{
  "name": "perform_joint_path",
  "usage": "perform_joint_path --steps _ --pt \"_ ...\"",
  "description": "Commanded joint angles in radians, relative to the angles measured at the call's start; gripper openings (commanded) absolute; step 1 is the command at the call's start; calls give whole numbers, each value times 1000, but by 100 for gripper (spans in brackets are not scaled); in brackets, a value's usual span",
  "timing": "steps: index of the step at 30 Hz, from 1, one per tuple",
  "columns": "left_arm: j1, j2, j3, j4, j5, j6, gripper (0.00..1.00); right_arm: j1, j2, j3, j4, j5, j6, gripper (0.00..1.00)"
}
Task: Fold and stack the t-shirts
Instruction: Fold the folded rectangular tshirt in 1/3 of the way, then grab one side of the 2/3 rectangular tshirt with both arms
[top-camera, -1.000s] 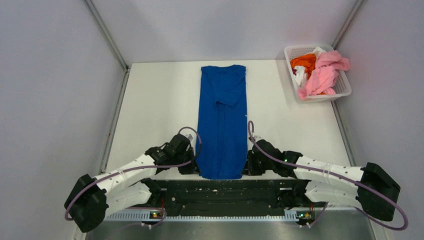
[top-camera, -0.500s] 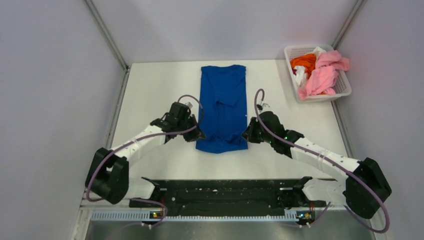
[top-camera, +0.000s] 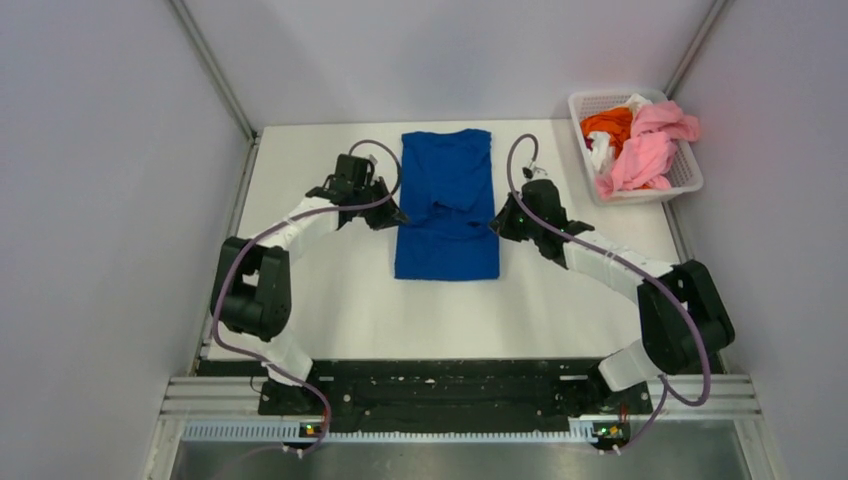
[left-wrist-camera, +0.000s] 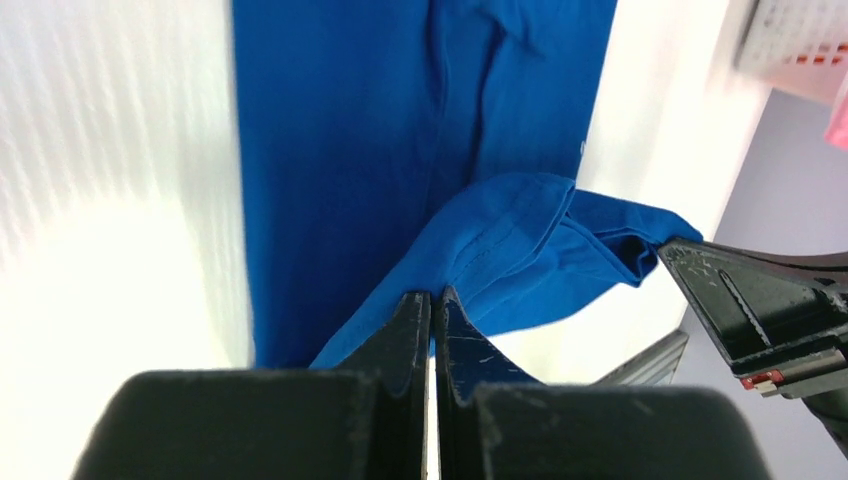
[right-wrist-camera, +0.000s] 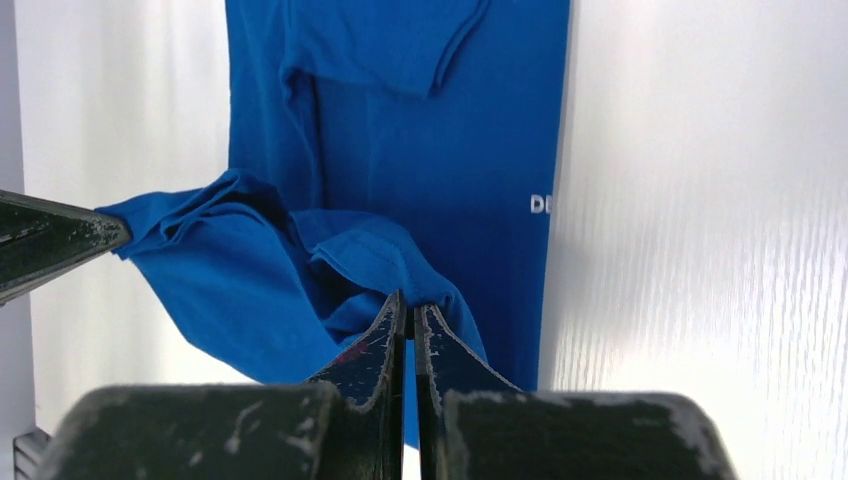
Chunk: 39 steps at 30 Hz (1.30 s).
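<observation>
Blue t-shirt (top-camera: 447, 250) half-folded, white lettering (right-wrist-camera: 541, 204) cut off

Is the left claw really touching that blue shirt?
Touching. In the left wrist view the left gripper is shut on a raised edge of the blue shirt.

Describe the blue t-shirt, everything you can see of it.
The blue t-shirt is soft royal-blue cloth, folded into a narrow strip lying lengthwise on the white table. Its near end is doubled back over the rest, the hem raised and sagging between the left gripper and the right gripper, each shut on a corner. A sleeve lies folded inward near the far end, and white lettering shows at one edge.
</observation>
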Motion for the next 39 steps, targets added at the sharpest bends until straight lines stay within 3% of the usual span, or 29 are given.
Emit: perform_joint_path --steps 1,16,18,21,23,24,25,29,39 --pt "38 60 107 19 19 61 0 -33 73 93 91 -52 -38 0" --pt "70 322 357 -26 3 157 0 -91 340 249 133 -61 -71 1" --pt "76 339 376 -37 -17 156 9 -103 376 278 135 -72 -71 13" --pt "85 356 414 -74 -31 156 41 -117 408 330 121 -90 -77 50" --pt "87 348 428 -93 -31 158 54 -119 403 355 97 -88 -90 74" --pt "87 338 426 -98 -29 160 81 -119 393 358 90 -90 -93 91" --pt "87 324 421 -104 -25 162 97 -119 381 352 86 -95 -98 97" --pt "85 236 316 -96 -20 162 99 -118 290 271 71 -122 -89 99" --pt "61 -21 -113 -6 -18 112 99 -65 27 -80 88 -215 -36 99"
